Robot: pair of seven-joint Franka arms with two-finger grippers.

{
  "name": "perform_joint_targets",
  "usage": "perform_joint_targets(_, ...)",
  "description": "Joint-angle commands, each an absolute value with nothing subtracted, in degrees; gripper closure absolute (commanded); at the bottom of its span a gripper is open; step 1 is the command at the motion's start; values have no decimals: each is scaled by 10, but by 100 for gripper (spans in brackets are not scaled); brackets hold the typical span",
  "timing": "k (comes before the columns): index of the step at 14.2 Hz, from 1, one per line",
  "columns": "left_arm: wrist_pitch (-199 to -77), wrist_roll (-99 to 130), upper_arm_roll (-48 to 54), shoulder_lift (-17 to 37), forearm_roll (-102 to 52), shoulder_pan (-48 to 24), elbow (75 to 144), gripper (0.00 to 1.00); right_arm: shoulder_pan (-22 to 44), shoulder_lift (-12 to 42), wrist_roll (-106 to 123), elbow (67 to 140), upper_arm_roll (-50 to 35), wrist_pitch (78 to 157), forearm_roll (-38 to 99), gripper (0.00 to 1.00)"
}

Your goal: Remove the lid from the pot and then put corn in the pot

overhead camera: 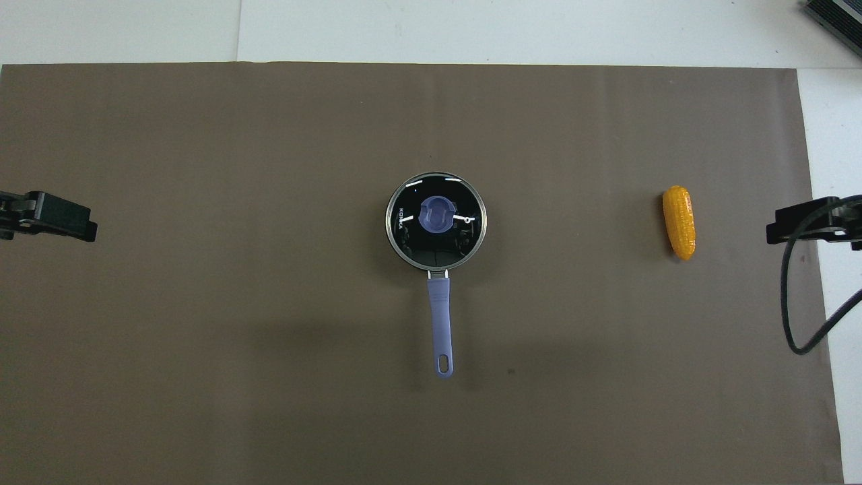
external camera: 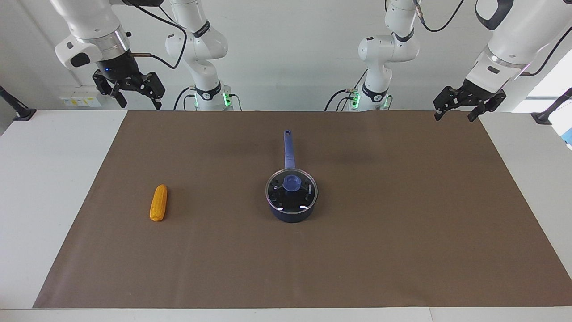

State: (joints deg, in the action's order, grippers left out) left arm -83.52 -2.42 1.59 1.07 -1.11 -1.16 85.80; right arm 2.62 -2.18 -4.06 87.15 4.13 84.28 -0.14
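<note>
Nothing is underway yet; both arms are waiting high at the robots' end of the worktop (external camera: 53,179).

The pot (external camera: 292,210) is sitting mid-mat on the brown mat (external camera: 402,223), its long handle (external camera: 289,150) pointing toward the robots. The lid (external camera: 292,193) is still resting flat on the pot, blue knob (external camera: 292,183) at centre. The corn (external camera: 158,203) is lying on the mat toward the right arm's end, well apart from the pot, roughly level w/ it.

The left gripper (external camera: 460,109) is hanging over the mat's edge at its own end, fingers apart, holding nothing. The right gripper (external camera: 134,91) is hanging above the mat's side edge at its end, fingers also apart, empty.

Step in hand, as I'm judging it: lid off first.

- Come straight down over the knob, fingers straddling it, then close.
- Lift vertically so the rim isn't dragging the pot sideways; the pot looks light and could be shifting.
- Set the lid down on bare mat away from the corn & the handle.
- Glass is likely slippery, so grip the knob, not the rim.
- The right arm seems better placed for the corn afterwards; grip it across its short width.
</note>
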Motion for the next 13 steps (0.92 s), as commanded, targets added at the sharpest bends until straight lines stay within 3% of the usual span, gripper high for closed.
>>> perform_joint_targets(1, -826, -33, 15, 5, -9, -11, 857, 0, 20, -30, -27, 878, 38, 842, 3, 0)
perform_joint_targets(13, -831, -30, 21, 0, -9, -14, 861, 0, 21, -30, -27, 878, 38, 842, 3, 0)
